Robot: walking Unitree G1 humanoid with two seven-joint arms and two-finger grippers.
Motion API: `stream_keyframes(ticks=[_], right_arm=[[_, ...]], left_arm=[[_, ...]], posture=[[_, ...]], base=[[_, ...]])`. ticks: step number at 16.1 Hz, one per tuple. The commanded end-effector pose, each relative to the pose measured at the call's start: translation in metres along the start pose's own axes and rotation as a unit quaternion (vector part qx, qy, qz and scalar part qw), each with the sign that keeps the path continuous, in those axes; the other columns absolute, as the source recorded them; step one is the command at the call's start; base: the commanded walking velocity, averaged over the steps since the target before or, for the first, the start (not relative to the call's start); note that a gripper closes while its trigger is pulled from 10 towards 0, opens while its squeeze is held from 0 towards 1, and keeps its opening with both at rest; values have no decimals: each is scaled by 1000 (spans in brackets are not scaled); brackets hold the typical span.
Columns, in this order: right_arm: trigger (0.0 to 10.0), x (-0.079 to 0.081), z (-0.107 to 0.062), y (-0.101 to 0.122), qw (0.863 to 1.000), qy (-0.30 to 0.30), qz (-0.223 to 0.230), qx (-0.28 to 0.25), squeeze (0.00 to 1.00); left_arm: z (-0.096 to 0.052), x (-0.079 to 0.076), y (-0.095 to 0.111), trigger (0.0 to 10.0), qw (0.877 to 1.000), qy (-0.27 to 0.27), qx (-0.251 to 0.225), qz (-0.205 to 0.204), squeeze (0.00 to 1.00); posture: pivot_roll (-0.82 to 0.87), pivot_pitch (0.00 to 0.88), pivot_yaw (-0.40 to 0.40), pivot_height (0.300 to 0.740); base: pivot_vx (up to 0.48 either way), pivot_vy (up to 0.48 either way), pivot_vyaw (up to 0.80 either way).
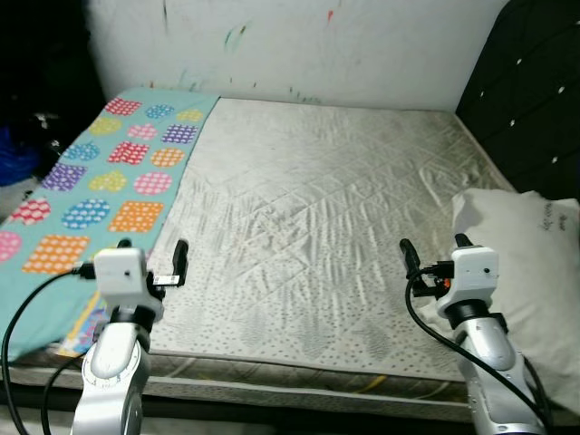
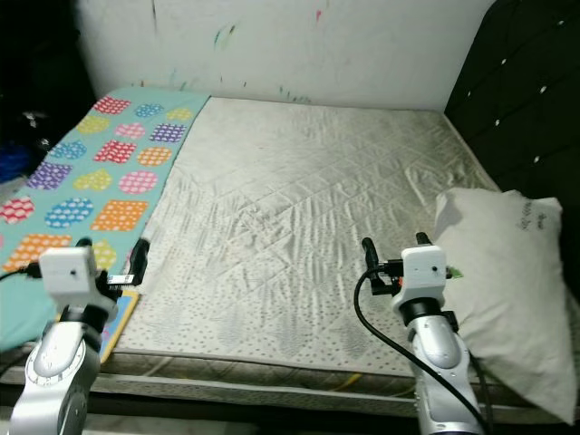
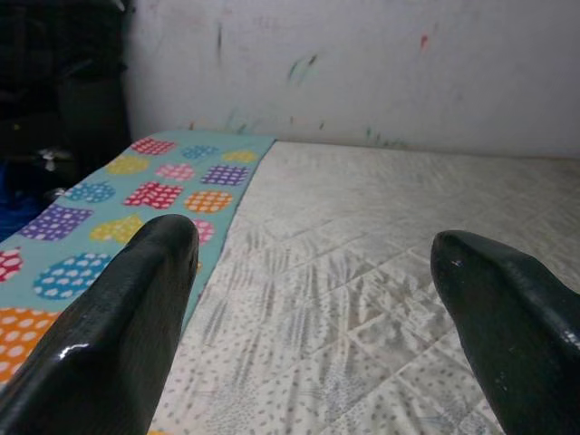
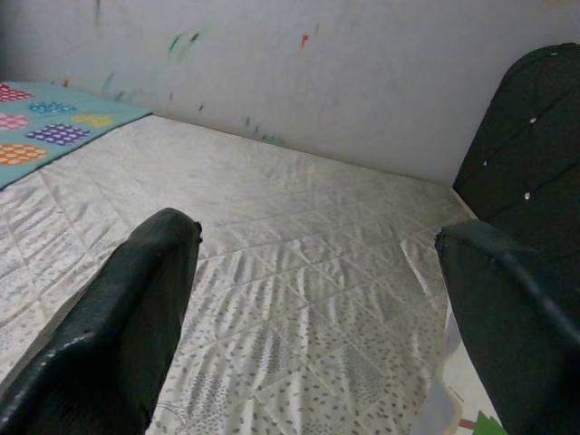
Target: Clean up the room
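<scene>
Before the robot lies a bed (image 1: 317, 227) with a bare quilted grey-white cover, creased near its middle, set against a white wall (image 1: 299, 45) marked with small green and red scribbles. Along the bed's left side stretches a teal blanket (image 1: 100, 181) printed with dotted patches in orange, pink, purple, yellow and blue; its near end hangs toward the bed's front edge. On the right side a white pillow (image 1: 526, 263) rests just beside the dark tufted headboard (image 1: 535, 100), its near corner reaching past the mattress edge. The left gripper (image 1: 149, 252) hovers above the bed's front left corner, near the blanket's edge, fingers spread wide and holding nothing. The right gripper (image 1: 435, 249) hovers above the front right part of the bed, just beside the pillow, fingers likewise wide apart and empty. Beyond the blanket, at far left, the room is dark, with something blue (image 1: 14, 159) that cannot be made out.
</scene>
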State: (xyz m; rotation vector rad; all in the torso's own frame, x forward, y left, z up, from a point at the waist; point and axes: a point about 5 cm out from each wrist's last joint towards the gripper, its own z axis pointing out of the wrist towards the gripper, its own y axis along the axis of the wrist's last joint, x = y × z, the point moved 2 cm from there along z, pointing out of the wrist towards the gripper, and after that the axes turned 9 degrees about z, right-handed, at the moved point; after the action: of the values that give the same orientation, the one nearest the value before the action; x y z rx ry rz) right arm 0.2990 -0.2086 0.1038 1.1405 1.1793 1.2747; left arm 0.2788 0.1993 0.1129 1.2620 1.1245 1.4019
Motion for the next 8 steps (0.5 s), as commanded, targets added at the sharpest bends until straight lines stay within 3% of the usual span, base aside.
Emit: stream_keyframes(ticks=[1,4,6,8], right_arm=[[10000,3,5,10,1000,7,-6,-10,0],[10000,13,3,6,1000,15,5,-4,0],[10000,15,2,4,1000,10,25,-5,0],[10000,10,-14,-13,999,5,19,26,0]], left_arm=[[4,-2,1,10000,1000,-13,-5,7,0],[11,1,3,10000,1000,-4,-8,4,0],[8,1,-1,10000,1000,2,-1,-2,0],[-1,0,-7,10000,1000,1,9,-5,0]], posture=[[-51,0,-79,740],[-48,0,-49,740],[-47,0,-30,740],[-40,0,-28,740]], base=[[0,0,0],[0,0,0],[0,0,0],[0,0,0]])
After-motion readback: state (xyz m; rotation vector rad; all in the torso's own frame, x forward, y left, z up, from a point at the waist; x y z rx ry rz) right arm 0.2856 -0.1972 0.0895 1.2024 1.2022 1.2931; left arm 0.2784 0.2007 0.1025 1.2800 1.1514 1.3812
